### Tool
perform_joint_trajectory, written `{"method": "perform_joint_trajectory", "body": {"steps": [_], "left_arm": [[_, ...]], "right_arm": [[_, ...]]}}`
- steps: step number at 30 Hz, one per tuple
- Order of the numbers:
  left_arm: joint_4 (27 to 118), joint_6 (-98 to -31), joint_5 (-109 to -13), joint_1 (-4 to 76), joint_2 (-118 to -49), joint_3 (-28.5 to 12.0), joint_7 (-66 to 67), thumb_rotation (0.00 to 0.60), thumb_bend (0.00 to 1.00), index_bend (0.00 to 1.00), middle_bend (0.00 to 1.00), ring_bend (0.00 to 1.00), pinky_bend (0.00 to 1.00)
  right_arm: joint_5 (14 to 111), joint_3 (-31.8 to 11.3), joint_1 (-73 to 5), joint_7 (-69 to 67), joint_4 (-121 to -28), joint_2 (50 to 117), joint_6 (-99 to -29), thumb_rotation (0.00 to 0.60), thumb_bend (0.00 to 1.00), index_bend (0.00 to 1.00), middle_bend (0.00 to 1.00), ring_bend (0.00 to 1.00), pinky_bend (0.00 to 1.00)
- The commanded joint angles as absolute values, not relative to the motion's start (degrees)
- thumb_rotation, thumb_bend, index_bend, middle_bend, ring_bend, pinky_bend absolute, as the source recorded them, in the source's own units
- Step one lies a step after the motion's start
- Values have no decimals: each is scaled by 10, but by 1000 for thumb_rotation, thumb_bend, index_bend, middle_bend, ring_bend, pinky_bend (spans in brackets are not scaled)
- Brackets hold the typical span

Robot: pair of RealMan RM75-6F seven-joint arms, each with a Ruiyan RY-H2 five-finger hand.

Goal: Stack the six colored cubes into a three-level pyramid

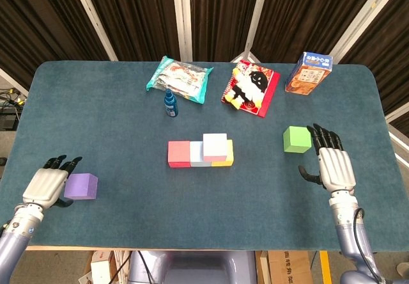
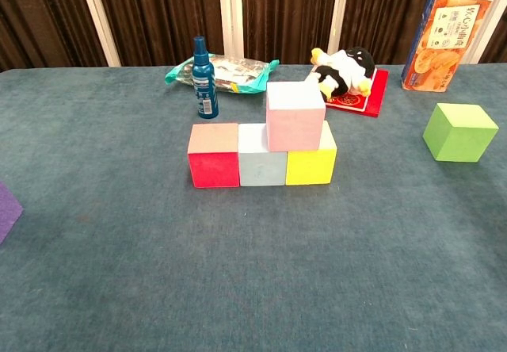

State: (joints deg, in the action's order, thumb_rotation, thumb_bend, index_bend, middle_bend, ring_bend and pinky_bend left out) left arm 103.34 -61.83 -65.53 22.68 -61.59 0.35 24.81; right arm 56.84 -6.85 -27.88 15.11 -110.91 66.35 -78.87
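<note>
A row of three cubes lies mid-table: red (image 1: 179,154) (image 2: 214,155), pale blue-grey (image 1: 199,154) (image 2: 261,155) and yellow (image 1: 225,157) (image 2: 311,160). A pink cube (image 1: 215,147) (image 2: 295,116) sits on top, over the seam between the grey and yellow ones. The purple cube (image 1: 81,186) (image 2: 6,212) lies near the front left; my left hand (image 1: 46,187) is just left of it, fingers apart, empty. The green cube (image 1: 297,139) (image 2: 460,132) lies at the right. My right hand (image 1: 333,164) is open just right of and below it, holding nothing. Neither hand shows in the chest view.
At the back of the table are a blue spray bottle (image 1: 170,103), a teal snack bag (image 1: 179,78), a red book with a plush toy (image 1: 250,87) and an orange box (image 1: 308,72). The table's front edge (image 1: 192,249) runs close below both hands.
</note>
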Motion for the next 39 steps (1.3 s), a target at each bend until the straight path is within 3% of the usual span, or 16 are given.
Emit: {"method": "perform_joint_trajectory", "body": {"steps": [1,20,28,39], "left_arm": [[1023,-615,-653,231,-625,4,255,600,85,6,221,66,108],[1003,-603,-642,237,-634,7,255,600,125,12,272,66,108],[999,-601,-641,241,-641,6,254,600,265,30,295,67,108],[1014,-611,-656,243,-631,0,245,600,281,43,323,75,108]], "right_arm": [[571,-72,-275,154,-1109,664,-786,600,321,0,0,0,0],[586,-89,-257,166,-1116,668,-777,600,320,0,0,0,0],[591,-93,-253,167,-1120,669,-770,600,321,0,0,0,0],[595,-99,-247,167,-1122,668,-765,600,321,0,0,0,0]]}}
